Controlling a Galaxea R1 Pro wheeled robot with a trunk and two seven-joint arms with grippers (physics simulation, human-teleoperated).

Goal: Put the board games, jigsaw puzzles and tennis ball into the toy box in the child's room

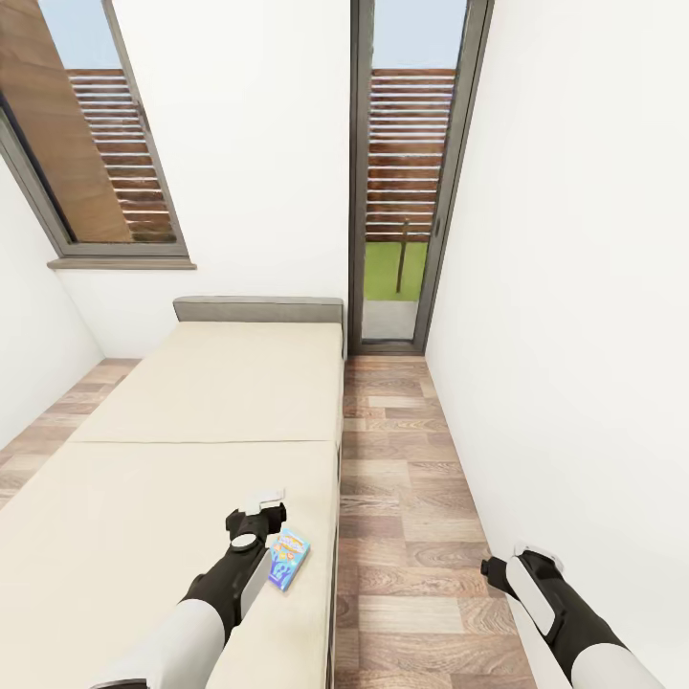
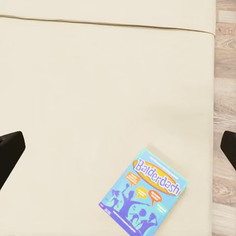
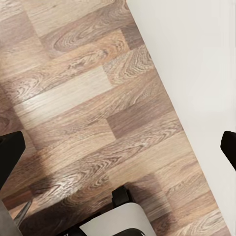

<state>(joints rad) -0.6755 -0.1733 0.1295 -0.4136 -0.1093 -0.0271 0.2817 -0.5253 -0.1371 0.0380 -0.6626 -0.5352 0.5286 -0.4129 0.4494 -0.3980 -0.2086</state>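
A small blue board game [image 1: 288, 558] with a "Balderdash" cover [image 2: 145, 196] lies flat on the beige mattress of the bed [image 1: 191, 402], close to the bed's right edge. My left gripper [image 1: 256, 517] hangs well above the mattress, left of and slightly beyond the box. It is open, and in the left wrist view its fingers [image 2: 10, 147] stand wide apart with bare mattress between them [image 2: 118, 150]. My right gripper [image 1: 522, 574] is open over the wooden floor, near the white wall, holding nothing [image 3: 118, 147].
A strip of wood floor [image 1: 402, 478] runs between the bed and the right wall [image 1: 574, 335]. A tall glass door [image 1: 407, 191] stands at its far end and a window [image 1: 86, 144] at the back left. Part of my own white base [image 3: 115, 221] shows below the right gripper.
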